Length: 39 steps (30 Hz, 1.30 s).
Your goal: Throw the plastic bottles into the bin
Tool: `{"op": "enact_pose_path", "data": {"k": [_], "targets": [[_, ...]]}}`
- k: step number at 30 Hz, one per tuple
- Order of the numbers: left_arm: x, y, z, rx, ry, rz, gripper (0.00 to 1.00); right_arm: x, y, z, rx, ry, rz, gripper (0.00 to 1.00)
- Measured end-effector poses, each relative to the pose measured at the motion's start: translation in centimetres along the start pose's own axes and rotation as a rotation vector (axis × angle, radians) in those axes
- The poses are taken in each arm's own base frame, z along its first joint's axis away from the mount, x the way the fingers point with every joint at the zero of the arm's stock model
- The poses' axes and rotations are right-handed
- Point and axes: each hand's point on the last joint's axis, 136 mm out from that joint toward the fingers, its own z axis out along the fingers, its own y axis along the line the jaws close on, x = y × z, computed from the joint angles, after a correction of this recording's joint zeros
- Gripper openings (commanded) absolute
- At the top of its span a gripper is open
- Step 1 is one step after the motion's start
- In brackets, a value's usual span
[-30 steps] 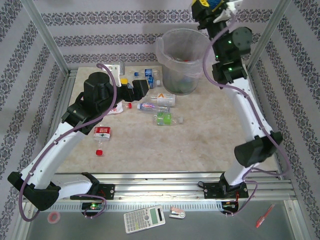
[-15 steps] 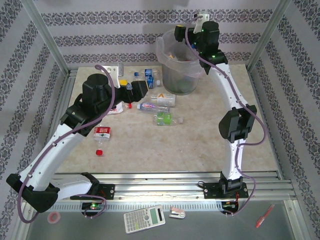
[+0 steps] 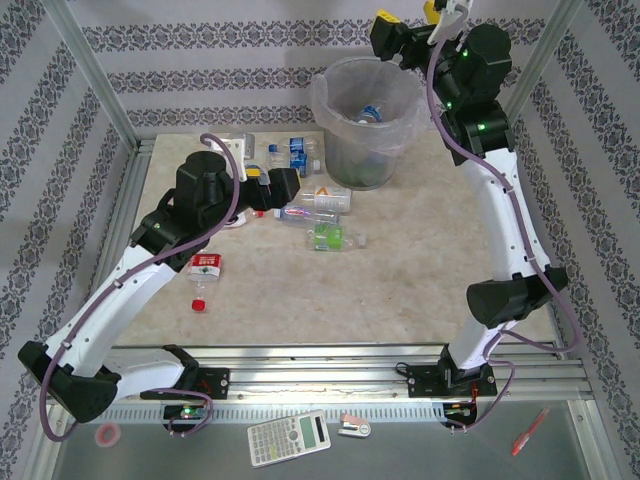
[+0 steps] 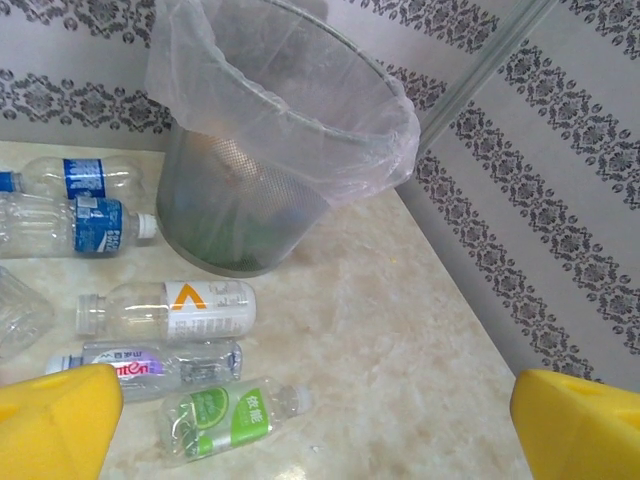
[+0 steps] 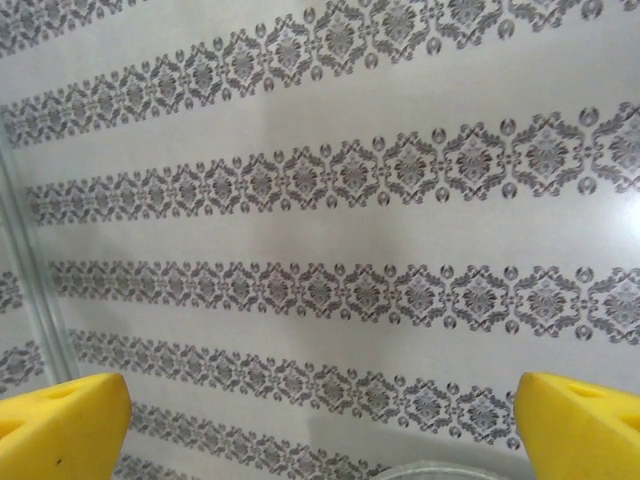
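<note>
Status: right jaws are spread wide and empty, held high at the upper right of the top view, above and to the right of the far rim of the round dark grey mesh bin [image 3: 350, 165] with its clear bag liner. In the right wrist view both yellow pads [image 5: 60, 425] sit in the bottom corners with nothing between them, facing the patterned wall [image 5: 320, 200]. At least one clear bottle with a blue label [image 3: 370, 112] lies inside the bin.

Left jaws are also spread wide and empty, hovering left of centre in the top view over the bottle cluster. In the left wrist view their yellow pads [image 4: 55, 420] sit in the lower corners, gripping nothing.

On the beige marbled table [image 3: 420, 290], left of the bin:
- two blue-label clear bottles [image 4: 85, 225] at mid left, near the bin's base
- white-label bottle with orange triangle [image 4: 170, 308] below them
- crushed clear bottle with purple-and-red print [image 4: 150, 362] just beside that
- green-label bottle [image 4: 225, 415] lowest
- red-label bottle [image 3: 205, 263] and a small red cap-like item [image 3: 198, 304] at lower left of the top view, well apart from the cluster

Read: some bottles are binned, plenty are left. The step in hand is the left side's next pick.

Next move: come down on one bottle, likely the purple-print or orange-triangle one, with the pads across the body rather than the neck. Then clamp, lift and swing right to the bin mouth.

Risk: those two lie close, so the jaws could nudge or catch both. Crushed plastic may also slip.
</note>
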Motion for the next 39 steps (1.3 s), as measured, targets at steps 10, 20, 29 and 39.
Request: {"op": "enact_pose_path", "data": {"k": [10,20,29,39], "targets": [[1.9,-0.5,2.1,0.05,0.092,-0.009,1.0,4.3,0.6,0.1,-0.057,0.129,0.077,0.98],[4.7,-0.6,5.1,0.075,0.257,0.045,0.96,4.7,1.3,-2.0,-0.059,0.204,0.133,0.98],[7.5,0.5,7.5,0.065,0.376,0.116,0.94,6.3,1.5,-4.8,-0.026,0.334,0.17,0.98],[11.6,1.6,11.0,0.059,0.571,0.222,0.9,9.4,1.7,-8.9,0.005,0.463,0.197,0.98]]}}
